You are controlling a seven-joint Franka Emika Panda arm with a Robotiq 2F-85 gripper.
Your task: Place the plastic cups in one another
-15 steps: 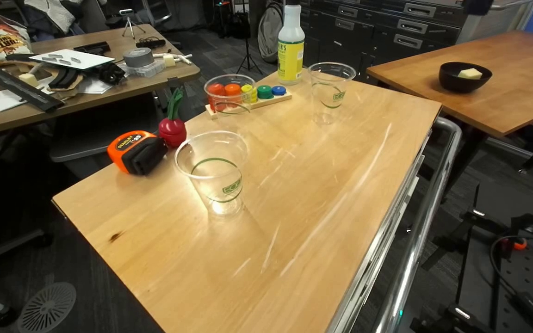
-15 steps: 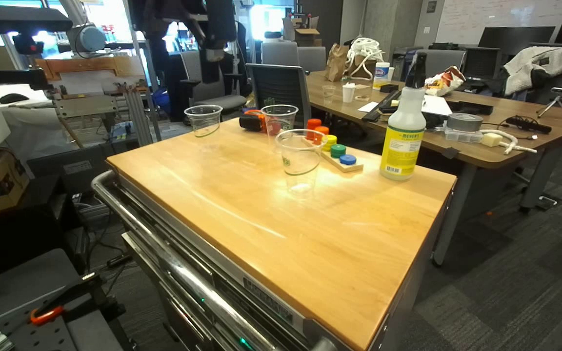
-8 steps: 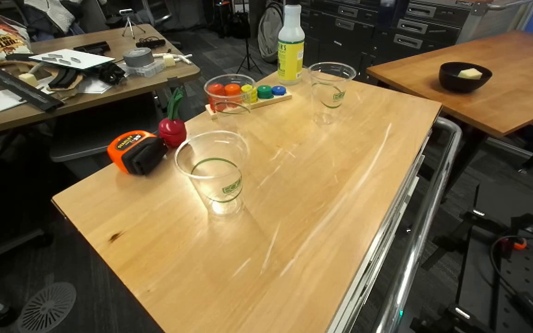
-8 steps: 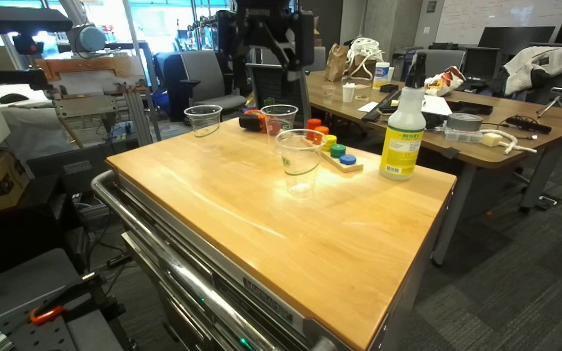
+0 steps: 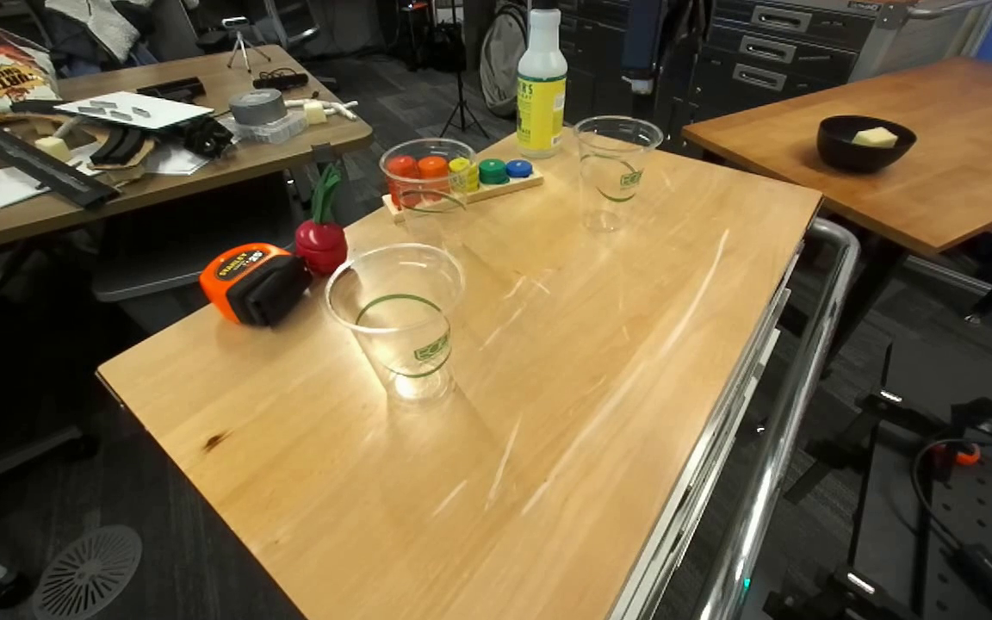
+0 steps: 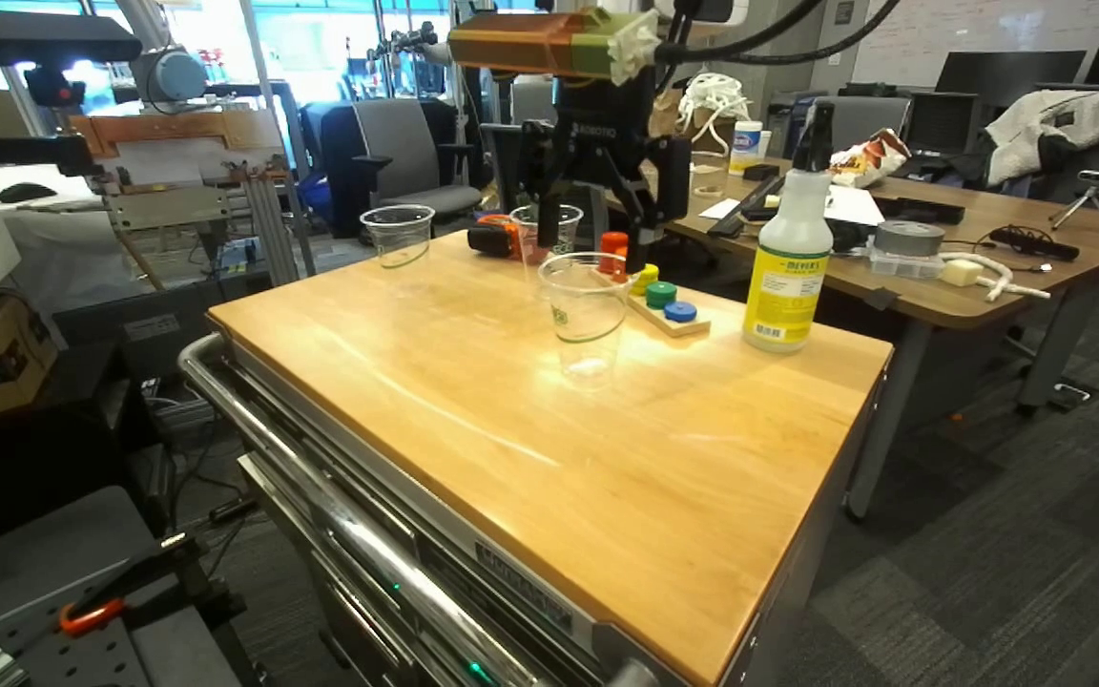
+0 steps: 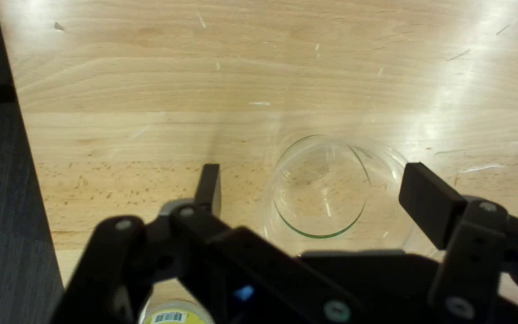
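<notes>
Three clear plastic cups with green rings stand upright and apart on the wooden cart top. In an exterior view, one is nearest the camera, a second cup is behind it, and a third cup is at the far right. They also show in an exterior view as a front cup, a middle cup and a back-left cup. My gripper is open and empty, pointing down above the cup by the bottle. In the wrist view, a cup shows between the spread fingers.
A spray bottle stands near the front cup; its base shows in the wrist view. A rack of coloured pegs, an orange tape measure and a red radish toy lie along one table edge.
My gripper has come down and across from the upper left in an exterior view to above the front cup. The cups have not moved.
</notes>
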